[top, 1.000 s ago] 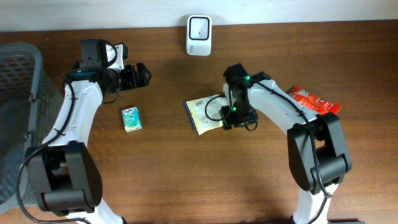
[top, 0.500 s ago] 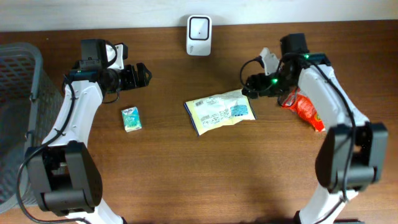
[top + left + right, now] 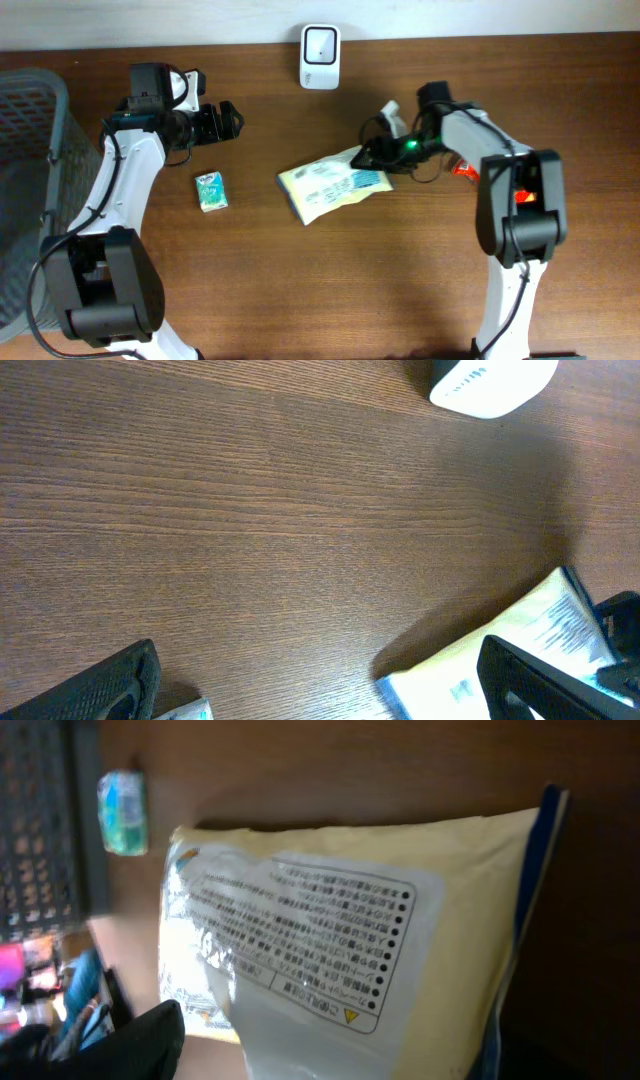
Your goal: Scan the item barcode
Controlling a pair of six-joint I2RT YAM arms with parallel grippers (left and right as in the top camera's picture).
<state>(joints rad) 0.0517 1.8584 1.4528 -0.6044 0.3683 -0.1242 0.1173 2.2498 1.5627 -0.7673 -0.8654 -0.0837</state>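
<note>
The item, a yellow packet (image 3: 335, 185) with a printed white label, lies flat on the wooden table mid-frame. It fills the right wrist view (image 3: 330, 920); I cannot make out a barcode there. My right gripper (image 3: 383, 152) is at the packet's right end. Its jaws stand wide with the packet between them, and one finger (image 3: 150, 1040) shows clear of the packet's edge. The white scanner (image 3: 320, 43) stands at the back edge. My left gripper (image 3: 232, 120) hovers open at the left, with nothing between its fingertips (image 3: 320, 695).
A small green packet (image 3: 211, 190) lies left of the item. A red packet (image 3: 465, 168) lies partly hidden behind the right arm. A grey mesh basket (image 3: 30, 180) stands at the far left.
The right gripper left the yellow packet, swung out to the right, then came back to its right end. The packet has slid and turned slightly leftward. The left arm has not moved.
</note>
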